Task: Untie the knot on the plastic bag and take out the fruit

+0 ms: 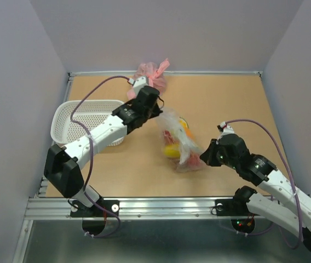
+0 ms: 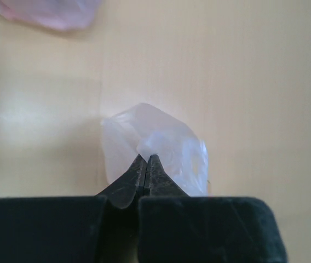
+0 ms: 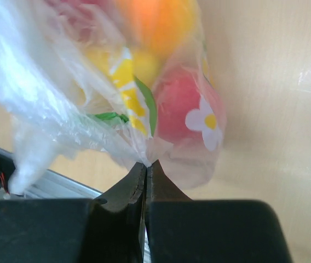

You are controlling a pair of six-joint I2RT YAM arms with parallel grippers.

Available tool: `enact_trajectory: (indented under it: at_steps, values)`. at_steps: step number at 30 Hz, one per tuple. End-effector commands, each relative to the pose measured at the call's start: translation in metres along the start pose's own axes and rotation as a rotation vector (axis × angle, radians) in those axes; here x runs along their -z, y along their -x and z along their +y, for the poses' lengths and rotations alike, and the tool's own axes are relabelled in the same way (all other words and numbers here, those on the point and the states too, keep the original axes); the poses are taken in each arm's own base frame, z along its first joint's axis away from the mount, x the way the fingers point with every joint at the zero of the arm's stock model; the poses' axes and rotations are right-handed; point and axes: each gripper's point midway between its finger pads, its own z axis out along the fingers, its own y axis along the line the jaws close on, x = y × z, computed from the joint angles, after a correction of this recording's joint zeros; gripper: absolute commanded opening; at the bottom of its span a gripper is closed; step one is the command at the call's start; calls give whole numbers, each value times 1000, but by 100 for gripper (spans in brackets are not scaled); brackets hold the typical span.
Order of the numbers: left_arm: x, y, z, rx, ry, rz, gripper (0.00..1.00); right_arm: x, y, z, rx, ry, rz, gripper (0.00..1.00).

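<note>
The clear plastic bag point(image 1: 180, 143) lies mid-table, stretched between my two grippers. Inside it I see a yellow fruit point(image 1: 171, 150), an orange one point(image 1: 185, 130) and red ones point(image 1: 191, 160). My left gripper point(image 1: 158, 109) is shut on a clear ear at the bag's far end; the pinched plastic shows in the left wrist view point(image 2: 155, 148). My right gripper point(image 1: 203, 158) is shut on the bag's near end. In the right wrist view the film point(image 3: 40, 109) bunches at the fingertips, with a red fruit point(image 3: 180, 107) and an orange fruit point(image 3: 155, 24) behind. I cannot make out the knot.
A white basket point(image 1: 84, 112) stands at the left under the left arm. A pink tied bag point(image 1: 150, 74) lies at the back edge, behind the left gripper, and shows in the left wrist view point(image 2: 46, 11). The metal rail point(image 1: 161, 205) runs along the near edge.
</note>
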Motion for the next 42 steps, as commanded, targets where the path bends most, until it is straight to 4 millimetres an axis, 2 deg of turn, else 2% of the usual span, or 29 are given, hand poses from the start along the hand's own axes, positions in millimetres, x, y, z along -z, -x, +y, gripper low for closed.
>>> enact_trajectory:
  at_steps: [1,2,4,5,6,8,11,12,13,14,15,16,18,19,20,21,23,24,26,28,32,36,39,42]
  values:
    - [5,76,23,32,-41,-148,0,8,4,-20,-63,-102,-56,0]
    - [1,89,40,44,-16,-159,0,11,11,-26,-100,-139,-95,0]
    - [-4,98,56,36,-9,-157,0,22,23,-33,-136,-178,-163,0]
    - [-6,108,71,47,13,-170,0,27,28,-33,-166,-182,-188,0]
    - [-6,109,74,35,7,-161,0,35,34,-35,-176,-191,-220,1]
    - [-8,107,76,6,-4,-149,0,41,41,-31,-168,-176,-236,0]
    - [-12,89,65,-33,-88,-72,0,47,50,-10,-64,-98,-207,0]
    - [-13,81,60,-37,-122,-43,0,42,50,-6,0,-94,-175,4]
    - [-14,68,57,-43,-156,-12,0,46,57,8,25,-45,-168,13]
    - [-12,63,54,-41,-177,-2,0,46,61,13,73,-30,-163,25]
    - [-13,53,52,-46,-207,19,0,42,66,21,100,-13,-155,52]
    - [-10,51,49,-48,-224,18,0,42,68,28,124,9,-145,64]
    - [-7,47,48,-56,-244,22,0,48,89,43,158,34,-178,81]
    - [-6,43,47,-63,-259,30,0,41,93,48,175,28,-154,91]
    - [-4,42,46,-66,-266,29,0,40,98,53,191,33,-150,93]
    - [0,43,45,-72,-276,26,0,36,109,63,210,39,-144,94]
    - [4,44,44,-78,-287,23,0,29,115,75,222,56,-125,94]
    - [9,45,42,-86,-297,18,0,31,125,87,225,93,-134,94]
    - [15,47,41,-90,-305,8,0,15,125,94,242,98,-94,94]
    - [17,50,41,-94,-303,-6,0,10,133,104,273,121,-99,93]
    - [23,53,36,-88,-321,-3,0,-14,128,110,352,133,-24,91]
    - [25,56,36,-80,-306,-14,0,-21,113,110,391,167,32,87]
    - [24,61,36,-64,-287,-20,0,-19,100,113,410,221,72,84]
    - [22,64,35,-53,-274,-26,0,-7,97,120,413,276,61,83]
